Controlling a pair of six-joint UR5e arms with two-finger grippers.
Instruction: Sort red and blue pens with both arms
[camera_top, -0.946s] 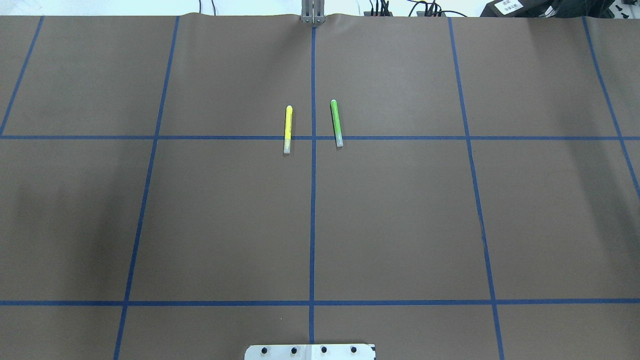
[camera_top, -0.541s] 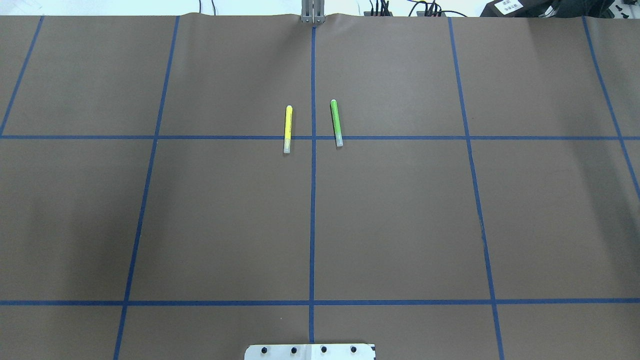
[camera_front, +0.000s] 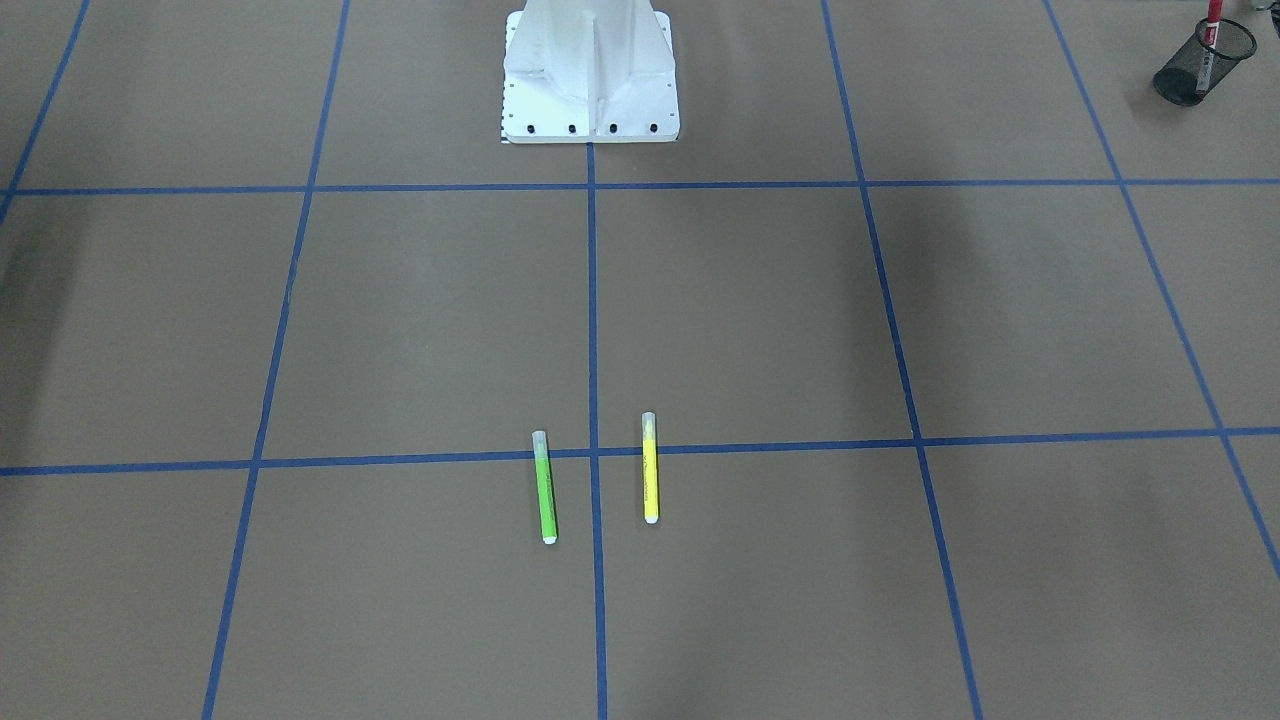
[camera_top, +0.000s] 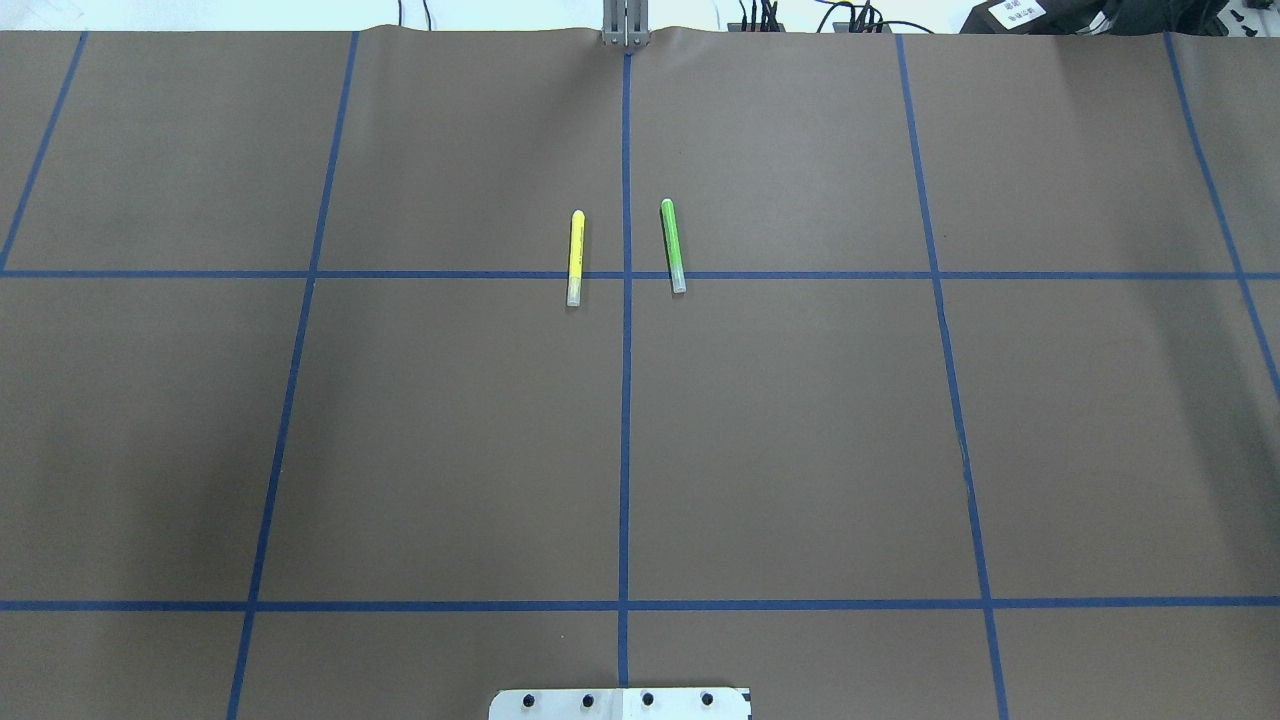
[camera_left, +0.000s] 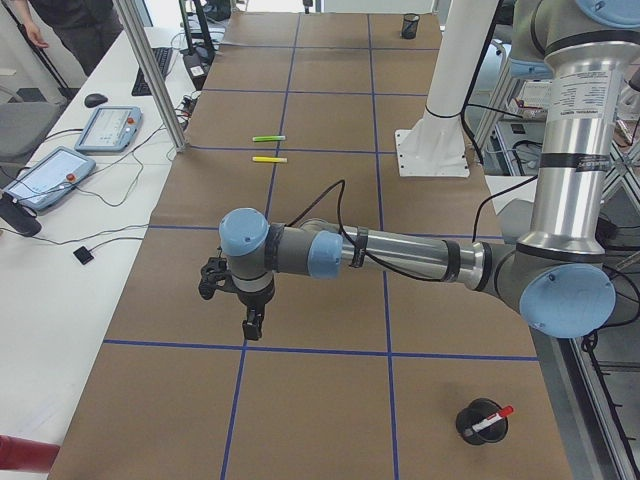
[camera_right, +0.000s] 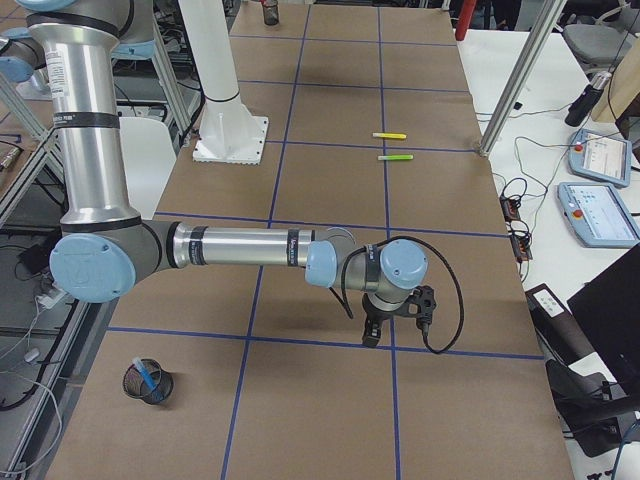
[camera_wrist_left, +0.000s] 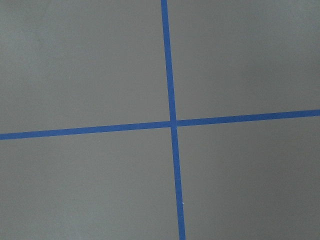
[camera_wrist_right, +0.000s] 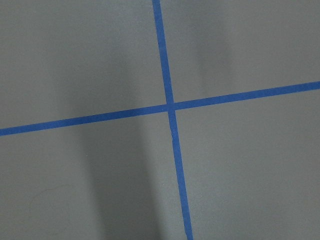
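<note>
Apparently sorted: red pen (camera_left: 492, 417) leans in L cup (camera_left: 466, 429), back toward the robot from L fingers (camera_left: 253, 323), blue pen (camera_right: 147, 374) likewise in R cup (camera_right: 160, 391) behind R fingers (camera_right: 371, 331); whether spread or pressed, can't tell.

Lying parallel on brown table cover (camera_top: 450, 450), flanking centre blue tape line (camera_top: 626, 400), apart: yellow marker (camera_top: 575, 258), green marker (camera_top: 673, 246). Standing near table corner: black mesh cup (camera_front: 1185, 85). Resting on side desk (camera_left: 60, 260): tablets (camera_left: 108, 128).
</note>
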